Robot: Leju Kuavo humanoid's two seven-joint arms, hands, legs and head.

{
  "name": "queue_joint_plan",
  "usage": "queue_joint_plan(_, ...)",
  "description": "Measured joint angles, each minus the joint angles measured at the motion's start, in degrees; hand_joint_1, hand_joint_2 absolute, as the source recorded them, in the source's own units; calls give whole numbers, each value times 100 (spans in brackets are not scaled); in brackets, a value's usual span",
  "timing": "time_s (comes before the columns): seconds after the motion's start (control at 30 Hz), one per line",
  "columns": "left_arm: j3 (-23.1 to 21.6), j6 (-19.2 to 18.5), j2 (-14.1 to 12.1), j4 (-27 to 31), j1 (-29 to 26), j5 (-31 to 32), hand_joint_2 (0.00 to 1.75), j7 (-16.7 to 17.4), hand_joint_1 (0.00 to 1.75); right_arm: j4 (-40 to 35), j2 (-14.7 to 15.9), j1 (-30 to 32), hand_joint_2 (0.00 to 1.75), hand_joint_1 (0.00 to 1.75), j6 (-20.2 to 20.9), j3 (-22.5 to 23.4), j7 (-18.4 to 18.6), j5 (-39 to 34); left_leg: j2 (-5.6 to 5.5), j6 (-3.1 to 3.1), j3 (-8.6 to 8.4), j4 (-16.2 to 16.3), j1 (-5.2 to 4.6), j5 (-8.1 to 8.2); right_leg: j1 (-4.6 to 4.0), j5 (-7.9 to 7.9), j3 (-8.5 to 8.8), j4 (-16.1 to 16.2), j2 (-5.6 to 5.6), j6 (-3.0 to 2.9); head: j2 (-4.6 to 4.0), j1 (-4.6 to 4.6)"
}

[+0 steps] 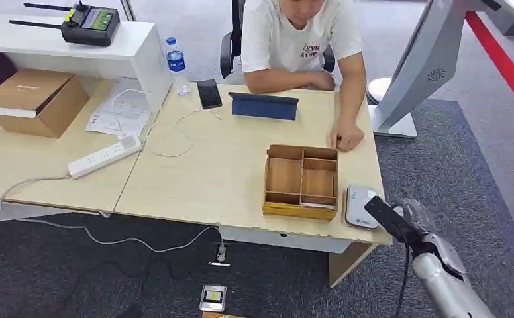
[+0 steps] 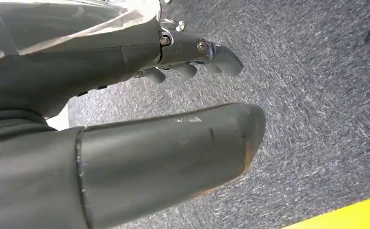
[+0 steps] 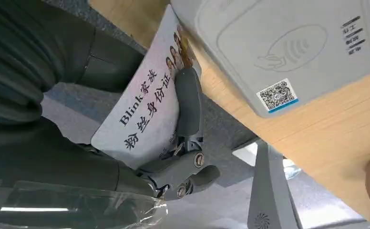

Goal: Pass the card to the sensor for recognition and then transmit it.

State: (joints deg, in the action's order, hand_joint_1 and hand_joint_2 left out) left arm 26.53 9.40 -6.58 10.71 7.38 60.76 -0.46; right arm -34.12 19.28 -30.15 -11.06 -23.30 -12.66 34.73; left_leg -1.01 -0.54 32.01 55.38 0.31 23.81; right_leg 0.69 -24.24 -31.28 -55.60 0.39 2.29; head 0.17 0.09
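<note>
- Step in hand, by the look of it: bringing the card point(image 3: 145, 112) to the card reader point(image 1: 361, 206), lower right of the head view, at the table point(image 1: 201, 172) edge.
- Right hand point(image 3: 183, 143): fingers clamped on the card, its edge just beside the reader, not yet over it.
- Left hand point(image 2: 173, 109): hanging above carpet, fingers curled in, holding nothing.
- Next, likely: sliding the card flat over the reader face, then handing it to the person point(image 1: 301, 40) beyond the wooden tray point(image 1: 301, 181).

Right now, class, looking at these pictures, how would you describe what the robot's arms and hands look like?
The right arm is silver metal with a black cable beside it. The right hand has a dark grey ribbed cover and grey fingers jointed with visible screws, under clear plastic wrap. The left hand matches: thick grey thumb, darker fingers.
</note>
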Motion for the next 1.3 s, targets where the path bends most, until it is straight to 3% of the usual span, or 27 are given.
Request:
queue_joint_plan(0.4, 0, -15, -4, 0, -4, -15, 0, -11, 0, 109, -90, -196, 175, 175, -133, 0, 11, -50, 0, 0, 3, 0, 0, 0, 1, 0, -2, 0, 0, 0, 0, 0)
queue_joint_plan(0.8, 0, -24, -7, -2, -9, 24, 0, -66, 0, -212, 120, -746, 175, 175, -240, 138, 35, -114, 1, 0, 5, 2, -2, -1, 4, 3, -2, -1, 0, 3, 2, 0)
queue_joint_plan(1.1, 0, -17, -4, -2, 1, 96, 0, -111, 0, -1390, 247, -1346, 175, 175, 511, 311, 297, 318, 1, 3, 4, 2, -2, -3, 0, 3, -1, -2, 0, 2, 2, 0)
queue_joint_plan(1.3, -9, -35, -4, -2, 16, 247, 0, -212, 0, -1233, -46, -1908, 175, 175, 557, 238, -82, 846, 1, 5, 6, 1, -1, -4, 0, 4, -5, -7, 1, 1, 0, 0)
